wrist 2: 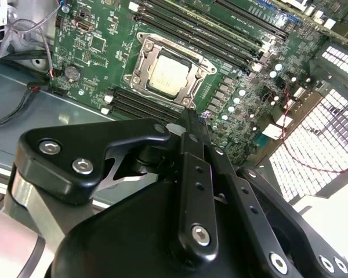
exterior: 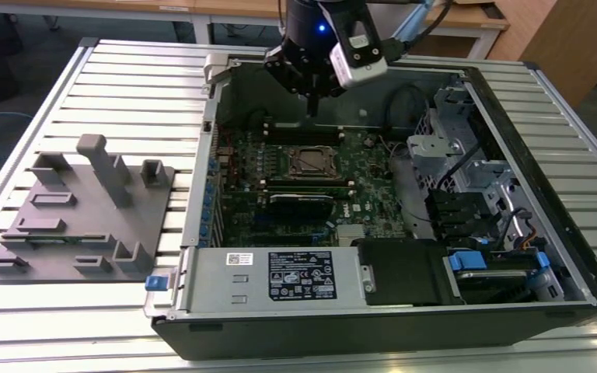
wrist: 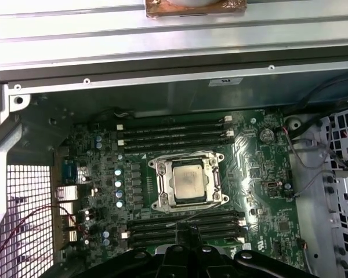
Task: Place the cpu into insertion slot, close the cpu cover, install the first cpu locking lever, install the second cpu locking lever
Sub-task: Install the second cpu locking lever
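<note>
Exterior view: gripper (exterior: 312,99) hangs above board's far edge, apart from slot (exterior: 310,162), fingers pressed together, empty.
Second wrist view: cpu (wrist 2: 169,76) seated in slot, cover (wrist 2: 140,45) down around it.
First wrist view: cpu (wrist: 188,180) framed by cover (wrist: 160,183).

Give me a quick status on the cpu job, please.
Gripper above the board, clear of the socket, holding nothing. Cpu seated in the slot, cover down around it. Nothing in the way.
</note>
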### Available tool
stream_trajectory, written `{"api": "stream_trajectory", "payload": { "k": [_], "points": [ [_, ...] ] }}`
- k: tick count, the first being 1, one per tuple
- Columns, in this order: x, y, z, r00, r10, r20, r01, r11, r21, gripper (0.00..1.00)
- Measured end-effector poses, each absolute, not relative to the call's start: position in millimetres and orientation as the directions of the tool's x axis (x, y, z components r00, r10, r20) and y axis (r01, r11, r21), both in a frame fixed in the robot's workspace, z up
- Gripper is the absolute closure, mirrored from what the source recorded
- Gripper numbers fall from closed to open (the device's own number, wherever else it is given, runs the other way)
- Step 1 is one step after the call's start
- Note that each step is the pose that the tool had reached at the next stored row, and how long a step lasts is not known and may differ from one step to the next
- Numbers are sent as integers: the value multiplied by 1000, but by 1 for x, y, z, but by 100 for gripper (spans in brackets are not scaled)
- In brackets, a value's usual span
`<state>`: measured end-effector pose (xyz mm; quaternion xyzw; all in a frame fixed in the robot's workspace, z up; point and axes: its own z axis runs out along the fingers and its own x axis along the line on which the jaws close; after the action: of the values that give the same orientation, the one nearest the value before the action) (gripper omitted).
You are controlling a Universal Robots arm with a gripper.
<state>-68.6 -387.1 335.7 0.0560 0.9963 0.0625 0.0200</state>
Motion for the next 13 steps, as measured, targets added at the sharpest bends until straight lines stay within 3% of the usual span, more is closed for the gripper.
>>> {"api": "stream_trajectory", "payload": {
  "k": [13],
  "points": [
    [-69,-387,326,-993,114,-33,109,986,124,89]
  ]
}}
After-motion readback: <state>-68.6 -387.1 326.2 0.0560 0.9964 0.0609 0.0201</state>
